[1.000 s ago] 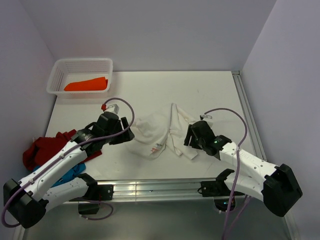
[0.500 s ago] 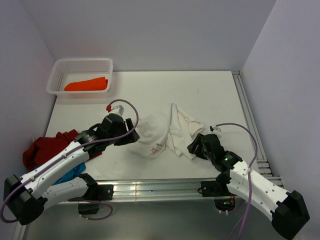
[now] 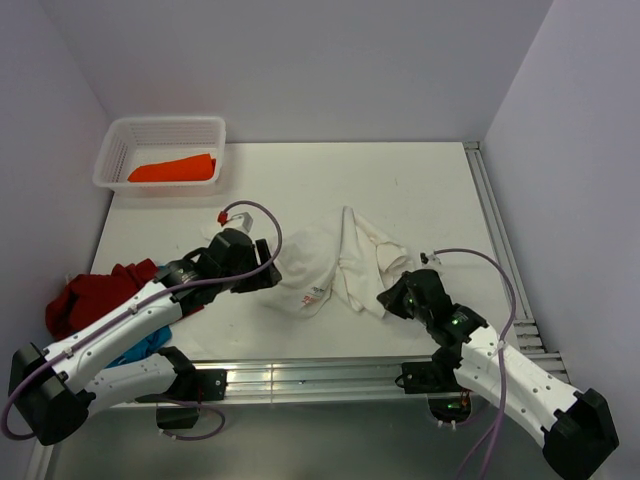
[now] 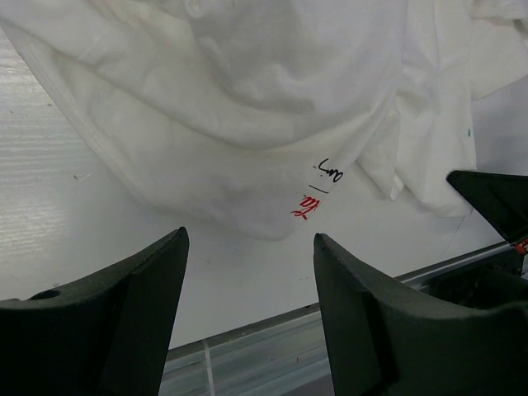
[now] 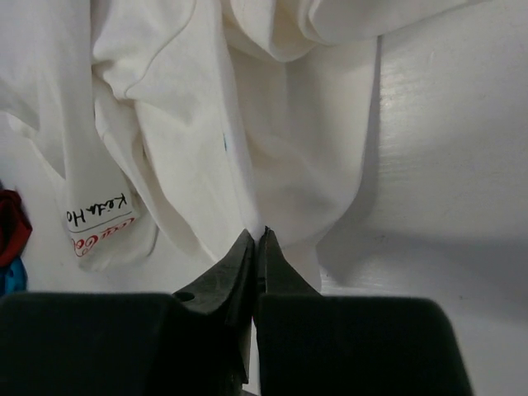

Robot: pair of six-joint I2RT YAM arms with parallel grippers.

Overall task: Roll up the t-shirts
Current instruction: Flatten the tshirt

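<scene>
1. The dark red t-shirt (image 3: 92,296) and blue t-shirt (image 3: 148,346) lie heaped at the counter's (image 3: 420,190) left edge. The orange t-shirt (image 3: 172,169) sits in the white basket (image 3: 115,140) at the far-left corner.
2. The left claw (image 4: 249,239) hangs open just over the white t-shirt's (image 3: 318,255) near-left edge.
3. That white t-shirt lies crumpled mid-counter, label showing.
4. The right claw (image 5: 256,238) is closed, pinching the tee's near-right hem.

Blue t-shirt (image 3: 148,344), mostly beneath the left arm (image 3: 128,311)
</scene>
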